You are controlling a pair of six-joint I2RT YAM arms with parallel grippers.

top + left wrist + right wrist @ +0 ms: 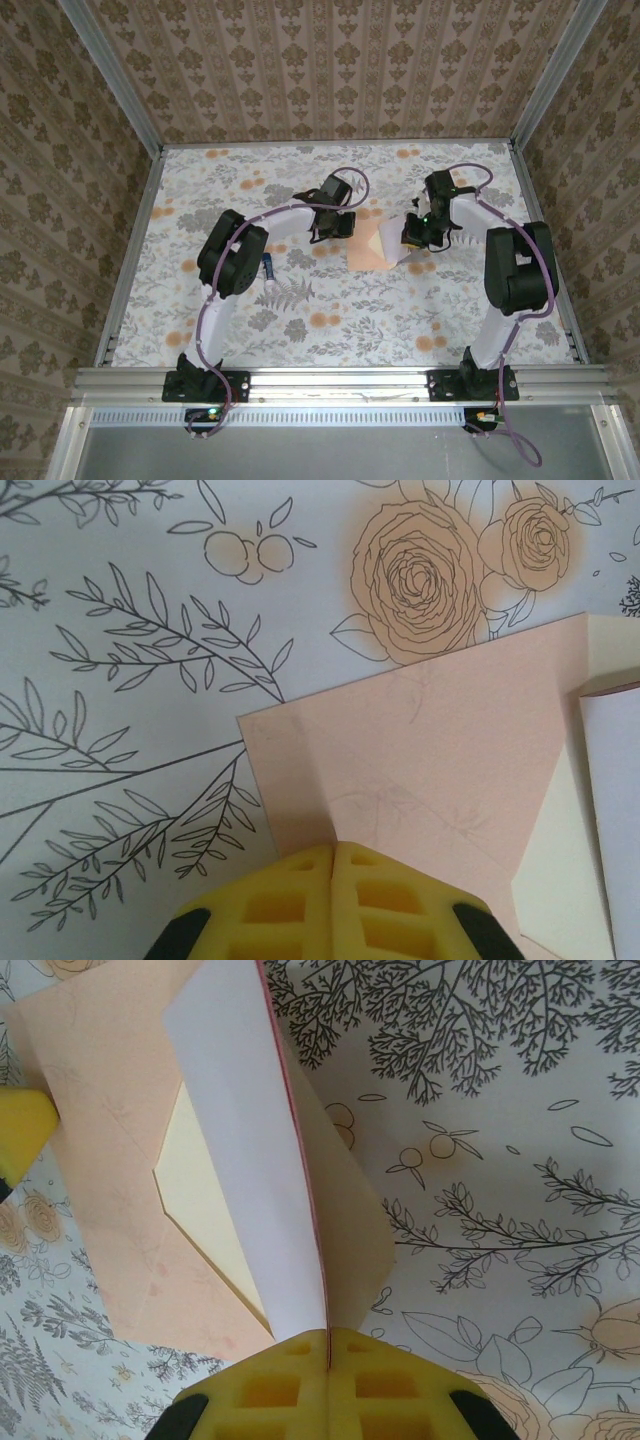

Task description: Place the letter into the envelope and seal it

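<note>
Pinching the white red-edged paper letter [250,1140] in the right gripper [328,1338] over the peach paper envelope [110,1160] at the tabletop's [200,330] middle, with the closed left gripper [333,850] touching its edge.

This was a mock-up robot test booth. Wallpapered panels [330,70] in bare metal framing [340,380] boxed in a flower-patterned worktop [180,320].

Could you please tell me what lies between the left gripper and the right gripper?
In the top view the envelope lies between the left gripper and the right gripper, with the letter, pinched in the right gripper, rising over it.
</note>
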